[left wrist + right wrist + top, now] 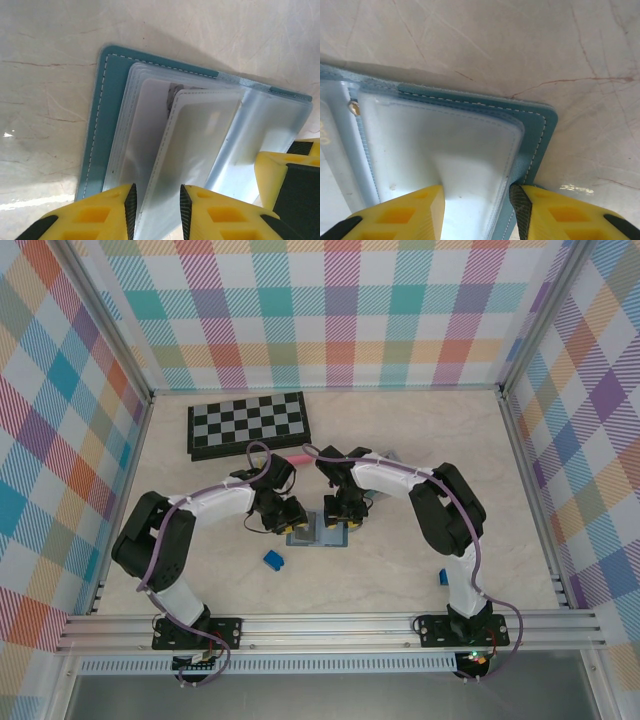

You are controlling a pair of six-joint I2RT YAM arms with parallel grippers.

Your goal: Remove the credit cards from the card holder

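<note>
Marble table (pixel 400 570), frame centre: right gripper (pixel 477 210) straddles card holder (pixel 318 532); left gripper (pixel 157 210) straddles sleeve (pixel 200 130), I can't tell if clamped. My worry: slick sleeve slips, card holder drags.

The left arm (pixel 190 520) and right arm (pixel 445 505) each rise from the base, fold at the elbow and reach inward, wrists tipped down and nearly meeting. The left end effector (pixel 157 200) has its jaws partway apart astride a leaf of the card holder (pixel 107 125); whether they press it is unclear. The right end effector (pixel 477 200) straddles a tented leaf.
</note>
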